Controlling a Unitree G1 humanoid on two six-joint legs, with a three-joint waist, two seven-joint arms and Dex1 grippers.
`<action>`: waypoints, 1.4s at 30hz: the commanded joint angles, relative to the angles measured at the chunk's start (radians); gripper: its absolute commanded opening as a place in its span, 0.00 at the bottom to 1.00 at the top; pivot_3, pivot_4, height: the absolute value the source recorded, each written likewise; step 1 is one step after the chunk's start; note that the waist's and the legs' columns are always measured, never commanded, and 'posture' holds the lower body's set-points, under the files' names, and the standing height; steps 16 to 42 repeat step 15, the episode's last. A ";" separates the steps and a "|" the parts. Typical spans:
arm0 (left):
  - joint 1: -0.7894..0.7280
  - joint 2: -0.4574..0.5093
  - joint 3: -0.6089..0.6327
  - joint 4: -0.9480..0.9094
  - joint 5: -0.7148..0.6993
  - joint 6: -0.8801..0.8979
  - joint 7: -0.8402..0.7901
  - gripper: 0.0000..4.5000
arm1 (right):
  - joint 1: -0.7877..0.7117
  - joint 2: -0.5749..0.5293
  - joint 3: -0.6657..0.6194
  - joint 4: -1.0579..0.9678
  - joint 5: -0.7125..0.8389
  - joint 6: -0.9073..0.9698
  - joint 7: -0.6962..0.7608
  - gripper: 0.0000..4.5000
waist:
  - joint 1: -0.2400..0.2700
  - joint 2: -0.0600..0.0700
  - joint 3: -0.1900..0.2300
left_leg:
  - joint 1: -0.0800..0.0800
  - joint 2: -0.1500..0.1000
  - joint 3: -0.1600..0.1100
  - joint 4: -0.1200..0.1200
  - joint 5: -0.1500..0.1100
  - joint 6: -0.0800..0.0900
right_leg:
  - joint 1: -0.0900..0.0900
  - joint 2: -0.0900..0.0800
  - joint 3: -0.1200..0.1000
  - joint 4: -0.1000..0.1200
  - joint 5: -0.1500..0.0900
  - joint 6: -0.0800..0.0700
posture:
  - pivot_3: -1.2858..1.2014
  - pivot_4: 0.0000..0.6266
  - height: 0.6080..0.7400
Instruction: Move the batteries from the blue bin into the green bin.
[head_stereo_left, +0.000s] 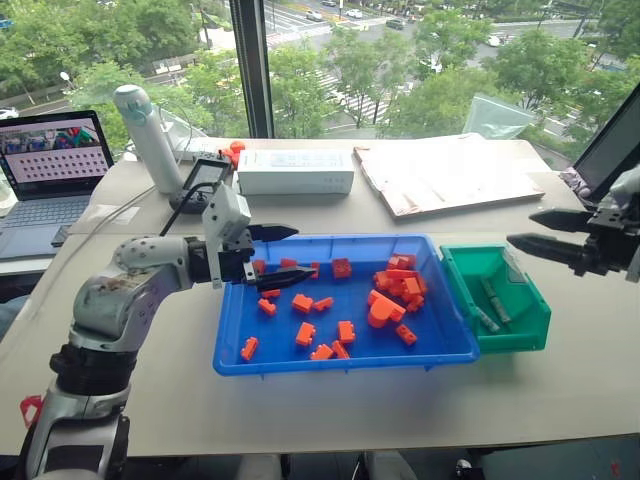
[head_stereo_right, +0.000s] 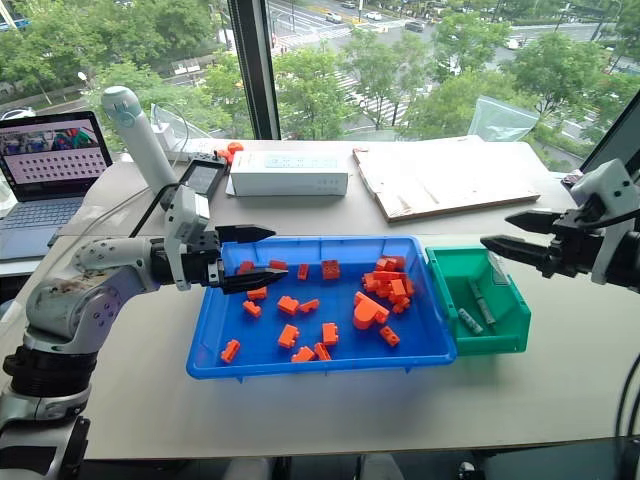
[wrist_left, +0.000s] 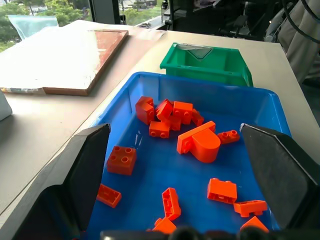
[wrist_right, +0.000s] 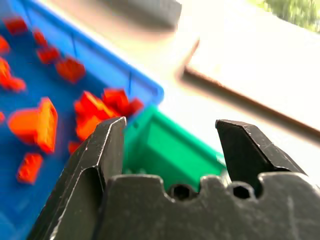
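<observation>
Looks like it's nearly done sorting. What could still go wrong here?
The left claw hangs open over the bright blue plastic tray, where I see no batteries, just orange plastic blocks; it might grab one by mistake. The right claw, open beside the small green plastic box holding grey cylindrical batteries, could nudge it.

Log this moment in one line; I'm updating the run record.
batteries: in green bin | blue bin: orange blocks | left gripper: open, over blue bin | right gripper: open, empty

batteries in bin (right of tray)
</observation>
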 joint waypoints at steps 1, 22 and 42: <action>0.042 -0.001 0.103 -0.057 -0.058 0.027 0.069 1.00 | 0.042 0.051 -0.062 -0.097 0.089 0.011 -0.059 0.75 | 0.000 0.000 0.000 | 0.000 0.000 0.000 0.000 0.000 0.000 | 0.000 0.000 0.000 0.000 0.000 0.000 | 0.52 0.24 0.94; 0.291 -0.036 0.144 -0.141 0.094 -0.116 0.254 1.00 | -0.063 0.155 0.300 0.110 -0.135 -0.336 -0.082 0.75 | 0.013 0.000 0.000 | -0.001 0.000 0.003 0.000 -0.006 -0.006 | 0.001 -0.004 -0.001 -0.006 0.000 -0.002 | 0.52 0.24 0.94; 0.291 -0.036 0.144 -0.141 0.094 -0.116 0.254 1.00 | -0.063 0.155 0.300 0.110 -0.135 -0.336 -0.082 0.75 | 0.013 0.000 0.000 | -0.001 0.000 0.003 0.000 -0.006 -0.006 | 0.001 -0.004 -0.001 -0.006 0.000 -0.002 | 0.52 0.24 0.94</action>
